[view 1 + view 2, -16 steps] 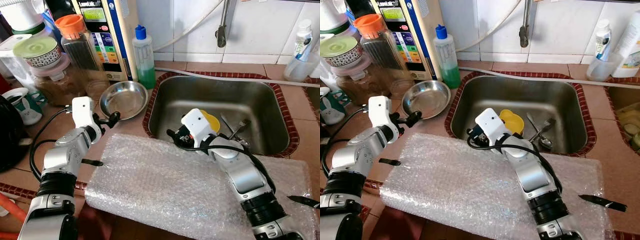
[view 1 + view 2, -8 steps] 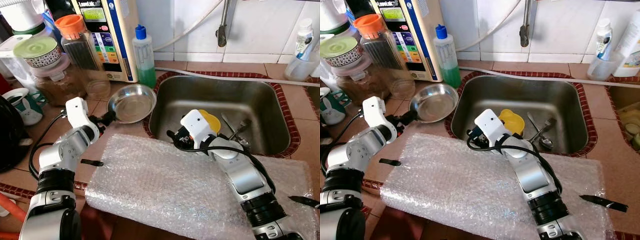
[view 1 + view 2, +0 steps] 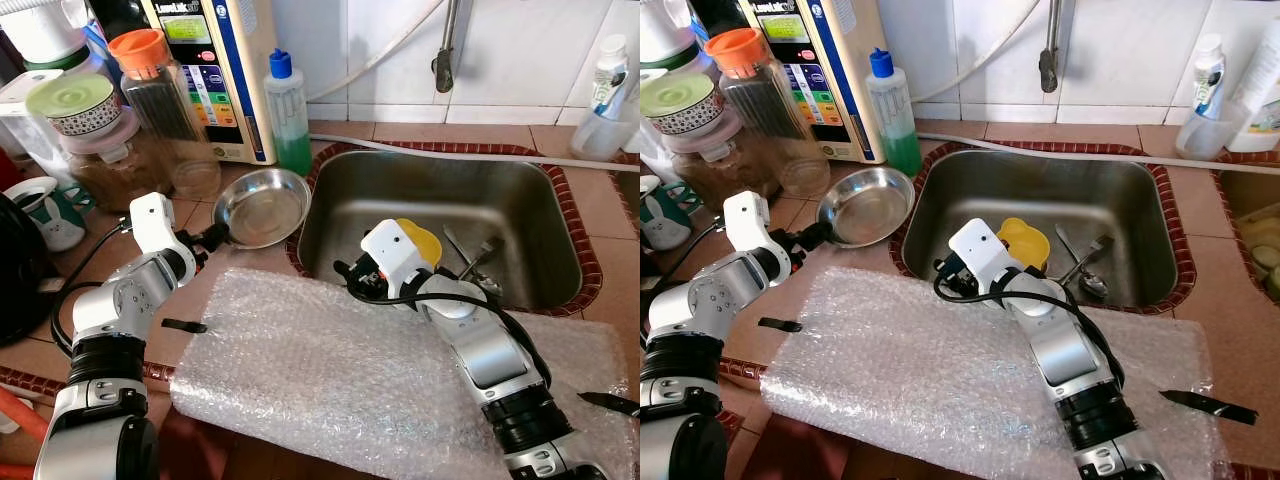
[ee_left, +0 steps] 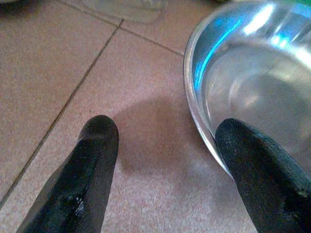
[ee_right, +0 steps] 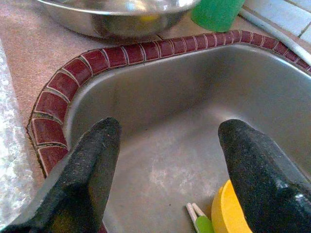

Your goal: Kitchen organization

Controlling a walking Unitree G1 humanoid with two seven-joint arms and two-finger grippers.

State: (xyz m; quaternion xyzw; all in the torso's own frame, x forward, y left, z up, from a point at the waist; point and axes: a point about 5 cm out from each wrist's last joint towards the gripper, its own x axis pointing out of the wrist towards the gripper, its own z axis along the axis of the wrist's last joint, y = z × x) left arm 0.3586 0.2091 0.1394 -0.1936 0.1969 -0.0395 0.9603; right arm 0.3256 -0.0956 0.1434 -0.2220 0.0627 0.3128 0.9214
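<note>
The steel bowl (image 3: 263,206) sits on the tiled counter (image 3: 120,255) at the sink's (image 3: 520,200) left edge, its far side just over the red rim, below the green soap bottle (image 3: 287,112). The left gripper (image 3: 213,238) is at the bowl's near-left rim, fingers spread wide — one finger (image 4: 257,179) is just inside the rim, the other rests on bare tile, and nothing is clamped. The right gripper (image 5: 167,170) hangs over the sink's near-left corner, fingers wide apart and holding nothing. Beside it in the basin lie a yellow cup (image 3: 422,240) and some cutlery (image 3: 470,258). Bubble wrap (image 3: 330,370) covers the counter in front — a black knife (image 3: 1205,405) rests on its right end.
</note>
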